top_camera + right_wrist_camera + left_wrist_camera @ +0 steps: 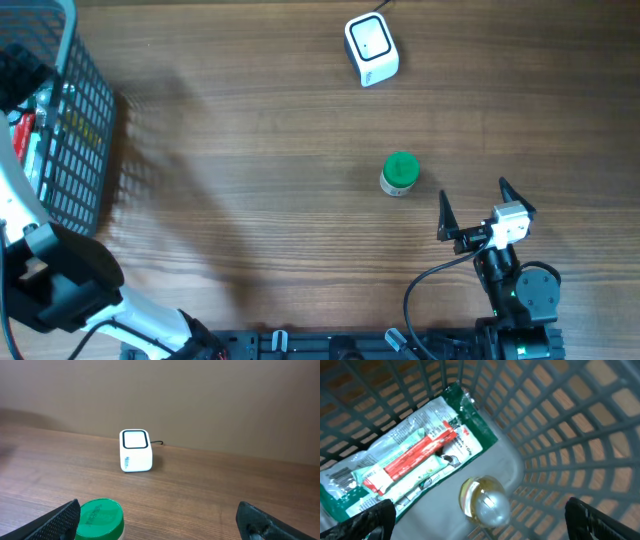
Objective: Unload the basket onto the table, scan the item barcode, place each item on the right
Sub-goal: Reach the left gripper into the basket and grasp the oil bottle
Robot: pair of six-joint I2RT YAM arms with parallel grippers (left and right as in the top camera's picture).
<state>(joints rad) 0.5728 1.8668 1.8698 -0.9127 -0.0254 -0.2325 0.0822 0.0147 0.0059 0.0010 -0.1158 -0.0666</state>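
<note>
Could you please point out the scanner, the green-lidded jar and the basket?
scanner (371,46), overhead view, its white top
green-lidded jar (401,168), overhead view, its lid
basket (85,130), overhead view, its mesh wall

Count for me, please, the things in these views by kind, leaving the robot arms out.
barcode scanner: 1
green-lidded jar: 1
mesh basket: 1
printed packet, in the basket: 1
small clear container, in the basket: 1
Total: 5

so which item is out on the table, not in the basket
The green-lidded jar, standing on the table with the scanner; the red-and-green packet and the clear round item both lie inside the grey basket.
</note>
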